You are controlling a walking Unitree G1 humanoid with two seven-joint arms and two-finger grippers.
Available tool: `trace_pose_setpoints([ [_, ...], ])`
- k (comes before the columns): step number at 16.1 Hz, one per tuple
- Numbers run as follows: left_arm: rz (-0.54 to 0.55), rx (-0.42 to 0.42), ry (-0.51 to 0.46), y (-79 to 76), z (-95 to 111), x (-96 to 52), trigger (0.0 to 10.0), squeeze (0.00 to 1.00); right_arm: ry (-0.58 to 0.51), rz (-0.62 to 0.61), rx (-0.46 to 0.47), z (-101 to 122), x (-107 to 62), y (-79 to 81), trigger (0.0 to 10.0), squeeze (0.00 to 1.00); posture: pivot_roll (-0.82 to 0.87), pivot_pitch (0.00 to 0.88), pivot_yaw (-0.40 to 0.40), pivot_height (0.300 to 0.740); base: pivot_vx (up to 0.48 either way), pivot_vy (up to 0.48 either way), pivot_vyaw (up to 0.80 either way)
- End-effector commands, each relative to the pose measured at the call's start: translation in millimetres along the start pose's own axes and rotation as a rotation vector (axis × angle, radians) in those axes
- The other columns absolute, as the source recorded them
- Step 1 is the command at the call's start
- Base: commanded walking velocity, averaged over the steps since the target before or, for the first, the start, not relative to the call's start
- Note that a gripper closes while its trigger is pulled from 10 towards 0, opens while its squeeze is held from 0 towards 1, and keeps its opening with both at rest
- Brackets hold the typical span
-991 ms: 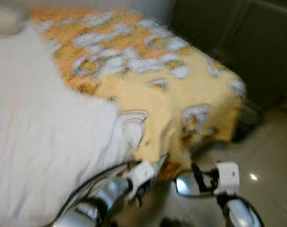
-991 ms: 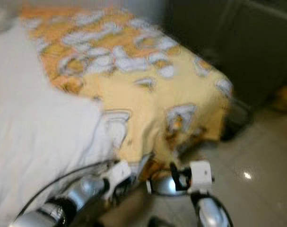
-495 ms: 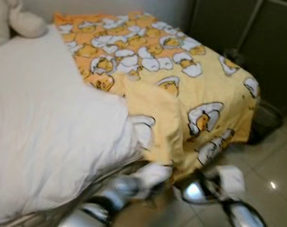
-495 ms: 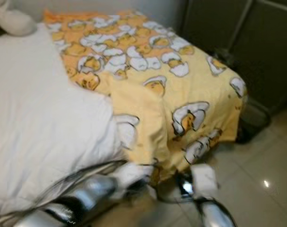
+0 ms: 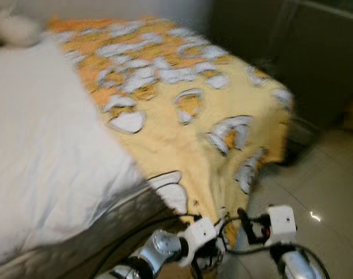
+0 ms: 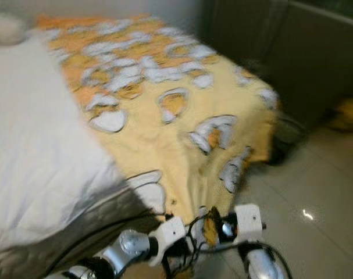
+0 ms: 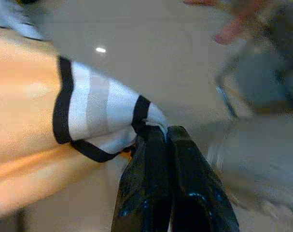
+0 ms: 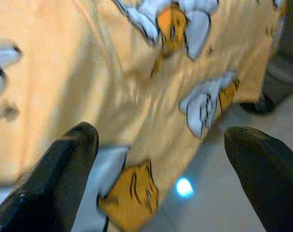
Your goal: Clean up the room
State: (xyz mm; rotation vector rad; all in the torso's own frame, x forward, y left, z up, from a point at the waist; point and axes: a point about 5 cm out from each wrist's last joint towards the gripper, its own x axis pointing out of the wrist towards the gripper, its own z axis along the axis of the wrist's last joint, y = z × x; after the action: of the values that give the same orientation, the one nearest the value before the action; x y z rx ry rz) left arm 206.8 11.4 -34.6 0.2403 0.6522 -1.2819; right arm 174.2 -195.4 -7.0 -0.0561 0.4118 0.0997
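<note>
Since half a second ago the yellow egg-print blanket (image 5: pixel 193 122) lies flatter over the bed and its hem hangs lower at the corner. In the eye views I see it draped beside the white duvet (image 5: pixel 42 151), with both grippers low at that hem. In the left wrist view my left gripper (image 7: pixel 158 145) pinches the blanket's edge, to pull it straight, I judge. In the right wrist view my right gripper (image 8: pixel 160 159) is spread wide, ready near the hanging cloth.
</note>
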Motion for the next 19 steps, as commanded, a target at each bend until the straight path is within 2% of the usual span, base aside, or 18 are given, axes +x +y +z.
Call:
trace_pose_setpoints([
  [1, -0.101, -0.023, -0.006, -16.0, 5.9, 11.1, 10.0, 0.0, -0.017, 0.017, -0.018, 6.5, 6.1, -0.8, 10.0, 0.0, -0.14, 0.006, -0.051, 0.74, 0.0, 0.0, 0.0],
  [6, -0.099, -0.006, 0.051, -21.0, -0.3, 13.7, 10.0, 0.0, -0.008, 0.021, -0.023, 5.0, 6.7, -1.6, 10.0, 0.0, -0.14, 0.006, -0.051, 0.74, 0.0, 0.0, 0.0],
  [7, -0.089, -0.016, 0.069, -17.6, -4.7, 10.2, 10.0, 1.0, -0.029, 0.012, -0.042, 9.7, 9.1, -2.9, 10.0, 0.0, -0.14, 0.002, -0.052, 0.74, 0.0, 0.0, 0.0],
  [9, -0.065, -0.023, 0.07, -11.4, -5.9, 6.1, 10.0, 1.0, -0.063, -0.014, -0.049, 17.1, 11.7, -6.1, 10.0, 0.0, -0.14, 0.001, -0.048, 0.74, 0.0, 0.0, 0.0],
  [12, 0.084, -0.056, -0.033, 25.7, 1.2, -19.2, 10.0, 1.0, -0.173, -0.05, 0.008, 43.7, 17.2, -10.0, 10.0, 0.0, -0.12, 0.0, -0.04, 0.74, 0.0, 0.0, 0.0],
  [13, 0.159, -0.058, -0.085, 41.6, 4.6, -32.7, 10.0, 1.0, -0.22, -0.042, 0.026, 54.1, 17.6, -9.3, 10.0, 0.0, -0.11, 0.0, -0.038, 0.74, 0.0, 0.0, 0.0],
  [14, 0.193, -0.061, -0.106, 47.4, 5.7, -38.2, 10.0, 1.0, -0.236, -0.032, 0.032, 57.8, 17.8, -8.7, 10.0, 0.0, -0.1, 0.0, -0.035, 0.74, 0.0, 0.0, 0.0],
  [15, 0.32, -0.094, -0.18, 64.5, 9.9, -53.8, 10.0, 1.0, -0.27, -0.004, 0.028, 67.9, 18.7, -8.2, 10.0, 0.0, -0.09, 0.0, -0.033, 0.74, 0.0, 0.0, 0.0],
  [16, 0.409, -0.119, -0.223, 75.0, 12.1, -64.1, 10.0, 1.0, -0.291, 0.005, 0.019, 74.6, 20.4, -10.3, 10.0, 0.0, -0.07, 0.0, -0.026, 0.74, 0.0, 0.0, 0.0],
  [18, 0.767, -0.23, -0.34, 111.6, 17.2, -104.6, 10.0, 1.0, -0.373, -0.01, 0.011, 102.4, 32.1, -23.1, 10.0, 0.0, -0.03, 0.0, -0.014, 0.74, 0.0, 0.0, 0.0],
  [19, 0.767, -0.23, -0.34, 111.6, 17.2, -104.6, 10.0, 1.0, -0.373, -0.01, 0.011, 102.4, 32.1, -23.1, 10.0, 0.0, -0.03, 0.0, -0.014, 0.74, 0.0, 0.0, 0.0],
])
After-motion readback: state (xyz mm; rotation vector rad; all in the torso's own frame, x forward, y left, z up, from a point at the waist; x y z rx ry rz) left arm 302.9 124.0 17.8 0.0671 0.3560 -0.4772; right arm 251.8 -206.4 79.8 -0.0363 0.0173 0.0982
